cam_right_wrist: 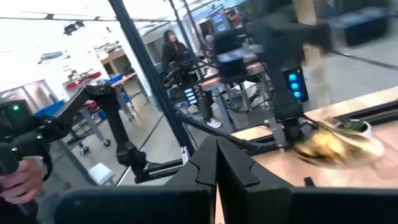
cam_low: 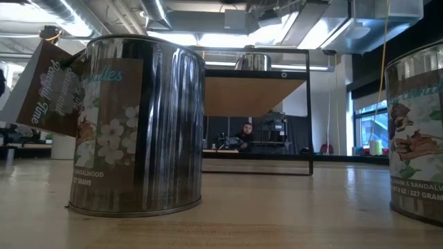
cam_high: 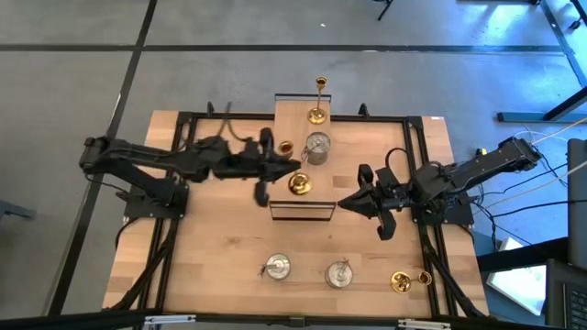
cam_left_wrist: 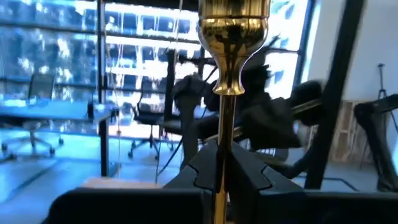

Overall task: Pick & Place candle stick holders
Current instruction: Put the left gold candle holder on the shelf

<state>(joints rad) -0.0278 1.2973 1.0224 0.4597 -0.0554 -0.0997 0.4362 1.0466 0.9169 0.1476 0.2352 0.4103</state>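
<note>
My left gripper (cam_high: 290,176) is over the black wire shelf (cam_high: 303,220) at the table's middle and is shut on a slim gold candlestick (cam_high: 300,184). The candlestick's cup (cam_left_wrist: 233,28) shows above my fingers in the left wrist view. My right gripper (cam_high: 343,203) is shut and empty just right of the shelf. The right wrist view shows the held candlestick's round base (cam_right_wrist: 339,146). Another gold candlestick (cam_high: 318,101) stands upright on its base at the shelf's far end. A third (cam_high: 404,280) stands upright near the table's front right. The small gold piece (cam_high: 284,147) by the shelf is the held candlestick's cup. My left gripper pinches the gold candlestick's thin stem (cam_left_wrist: 222,134) between its two fingers (cam_left_wrist: 252,174), below the cup. The fingers come level from the table's left and lie across the stem. Whether the base rests on the shelf, I cannot tell.
A silver candle tin (cam_high: 317,147) stands on the shelf. Two more tins (cam_high: 275,268) (cam_high: 340,273) stand near the front edge and loom large in the low view (cam_low: 135,124) (cam_low: 415,138). A person (cam_right_wrist: 168,46) stands in the room beyond the table.
</note>
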